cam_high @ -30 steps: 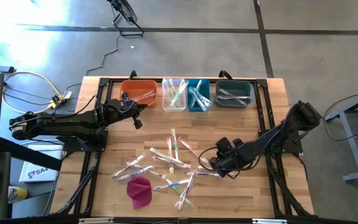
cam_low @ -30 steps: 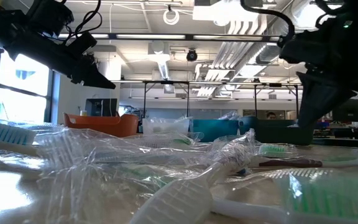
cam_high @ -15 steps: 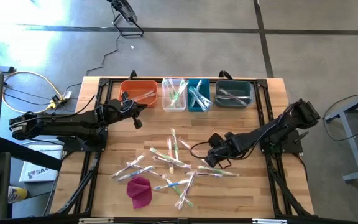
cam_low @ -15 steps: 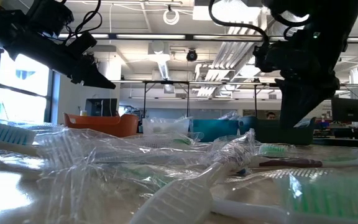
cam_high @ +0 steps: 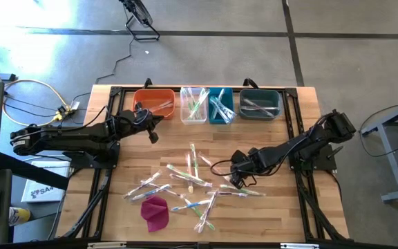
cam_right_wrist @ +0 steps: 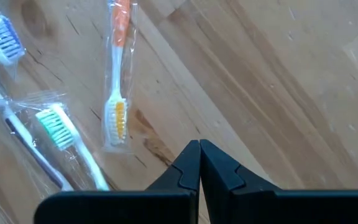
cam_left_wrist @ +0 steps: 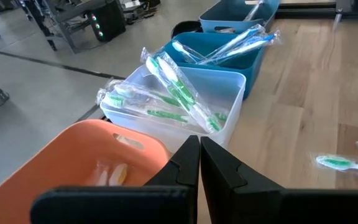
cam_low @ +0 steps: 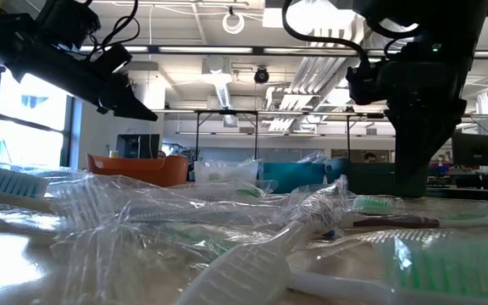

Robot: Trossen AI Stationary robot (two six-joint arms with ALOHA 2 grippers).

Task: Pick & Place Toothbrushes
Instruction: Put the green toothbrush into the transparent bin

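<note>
A: Anything changed on the right side?

B: Yes. Noted of the right gripper [cam_high: 233, 178]: shifted slightly and turned at the right fringe of the loose toothbrushes [cam_high: 185, 183], and now sits lower over the wood.

A: Closed or spread?

B: Pinched fully together, with nothing between. Angled tip-down just beside an orange-handled toothbrush [cam_right_wrist: 117, 81] and a green-bristled toothbrush [cam_right_wrist: 59, 132]. Touching neither, as far as can be told.

A: Meaning for the job?

B: Probably lining up a fresh pick. Would need to spread before taking anything. Plenty left to sort, all scattered in clear wrappers mid-table, with a magenta cloth [cam_high: 155, 211] at the near left of the heap. Some already dropped in the far row: clear bin [cam_high: 193, 115], teal bin [cam_high: 221, 117], dark bin [cam_high: 260, 113]. Same for the orange bin [cam_high: 154, 97].

A: And the left side?

B: No shift at all. Left gripper [cam_high: 153, 137] parked far left, just on the near side of the orange bin. Reaching out roughly level above the table, shut on nothing.
</note>
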